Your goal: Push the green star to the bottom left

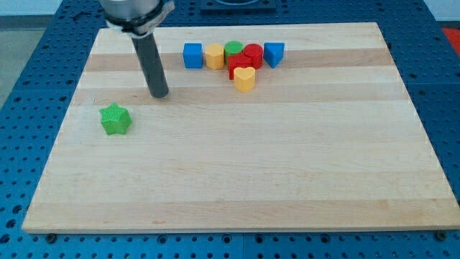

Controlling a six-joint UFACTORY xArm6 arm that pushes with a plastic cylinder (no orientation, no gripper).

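Observation:
The green star (115, 119) lies on the wooden board (237, 180) at the view's left, about halfway down. My tip (159, 94) rests on the board up and to the right of the star, a short gap away and not touching it. The dark rod rises from the tip to the arm at the view's top left.
A cluster of blocks sits near the view's top centre: a blue cube (192, 55), a yellow hexagon (214, 55), a green cylinder (233, 49), a red cylinder (252, 55), a blue triangle (274, 53) and a yellow heart (244, 78). Blue perforated table surrounds the board.

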